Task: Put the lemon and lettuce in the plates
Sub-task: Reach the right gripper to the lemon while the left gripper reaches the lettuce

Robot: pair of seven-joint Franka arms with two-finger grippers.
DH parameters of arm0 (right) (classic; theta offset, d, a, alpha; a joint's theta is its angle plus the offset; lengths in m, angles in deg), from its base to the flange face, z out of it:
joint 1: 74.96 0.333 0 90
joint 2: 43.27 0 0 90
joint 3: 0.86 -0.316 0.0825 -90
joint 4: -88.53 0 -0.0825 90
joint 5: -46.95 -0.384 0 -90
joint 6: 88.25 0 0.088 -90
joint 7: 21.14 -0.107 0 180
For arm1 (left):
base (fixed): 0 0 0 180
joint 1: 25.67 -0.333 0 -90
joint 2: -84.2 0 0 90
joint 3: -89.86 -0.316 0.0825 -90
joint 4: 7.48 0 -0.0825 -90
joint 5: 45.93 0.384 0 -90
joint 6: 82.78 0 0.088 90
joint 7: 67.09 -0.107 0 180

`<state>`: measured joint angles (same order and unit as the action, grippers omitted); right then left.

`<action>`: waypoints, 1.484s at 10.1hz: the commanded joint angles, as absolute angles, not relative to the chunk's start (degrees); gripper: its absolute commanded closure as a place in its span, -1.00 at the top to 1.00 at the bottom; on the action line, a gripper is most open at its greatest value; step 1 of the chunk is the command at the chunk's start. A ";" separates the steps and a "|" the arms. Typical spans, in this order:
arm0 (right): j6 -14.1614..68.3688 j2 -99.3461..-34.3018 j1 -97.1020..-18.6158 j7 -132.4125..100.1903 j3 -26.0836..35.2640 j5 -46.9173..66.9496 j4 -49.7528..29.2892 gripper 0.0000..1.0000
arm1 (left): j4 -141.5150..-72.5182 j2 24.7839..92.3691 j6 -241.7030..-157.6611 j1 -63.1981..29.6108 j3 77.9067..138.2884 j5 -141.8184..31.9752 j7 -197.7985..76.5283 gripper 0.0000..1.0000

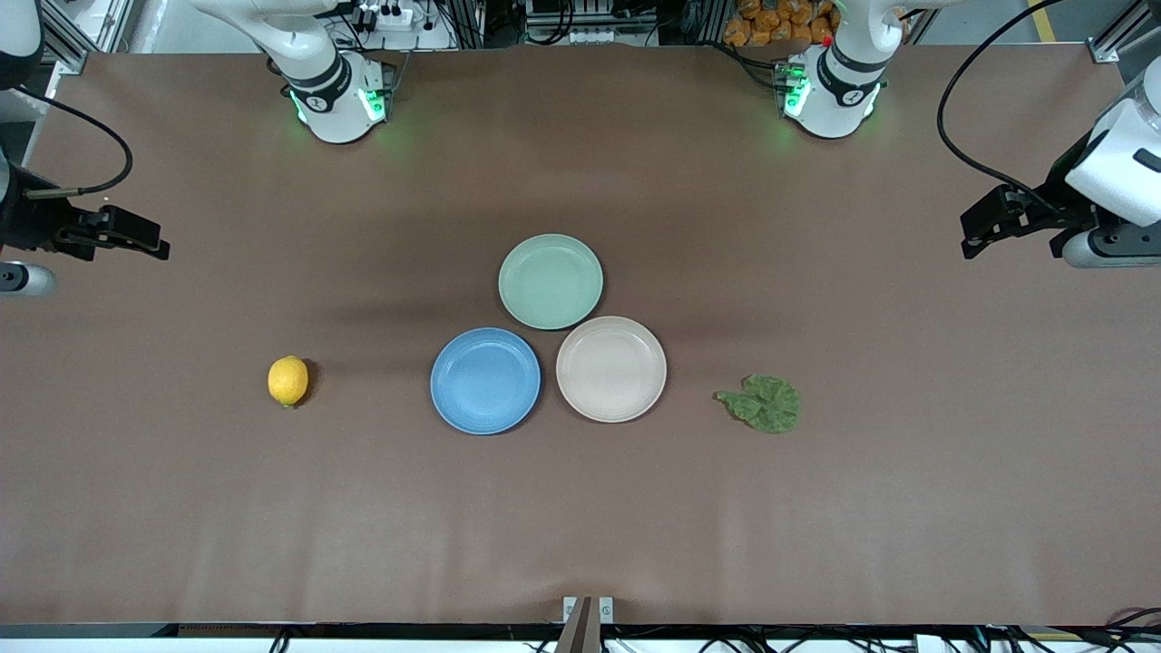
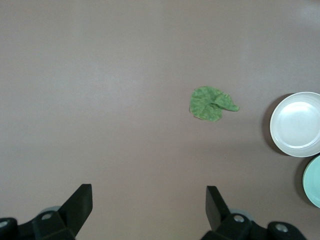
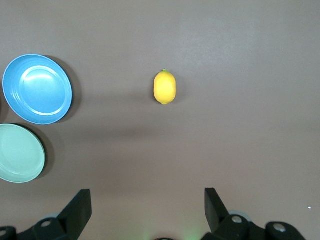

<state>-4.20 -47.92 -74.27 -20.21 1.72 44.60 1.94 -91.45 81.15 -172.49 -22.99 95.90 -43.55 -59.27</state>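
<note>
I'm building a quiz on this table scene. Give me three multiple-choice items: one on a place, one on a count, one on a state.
1. Where is the lemon?
A. On the blue plate
B. On the bare table, toward the right arm's end
C. In the right tool

2. How many plates are there?
A. Two
B. Three
C. Four

3. How is the left tool?
A. Open, holding nothing
B. Shut on the lettuce
C. Shut, holding nothing

Key: 1 B, it lies apart from the plates. 2 B, blue, beige-pink plate, pale green plate. 3 A, fingers spread.
</note>
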 commanded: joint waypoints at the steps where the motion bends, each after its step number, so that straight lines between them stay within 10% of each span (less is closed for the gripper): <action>1: -4.14 -45.73 -73.90 -19.56 1.95 45.19 -0.24 1.00 | -90.89 81.74 -171.20 -23.47 96.36 -43.73 -60.76 1.00; 6: 3.80 -46.43 -74.60 -19.56 2.21 44.76 -4.34 1.00 | -91.76 75.95 -174.78 -20.75 97.59 -44.35 -60.85 1.00; 15: 38.69 -63.56 -76.89 -16.48 2.22 44.58 -21.23 1.00 | -100.55 49.42 -213.64 -14.59 98.12 -43.47 -60.58 1.00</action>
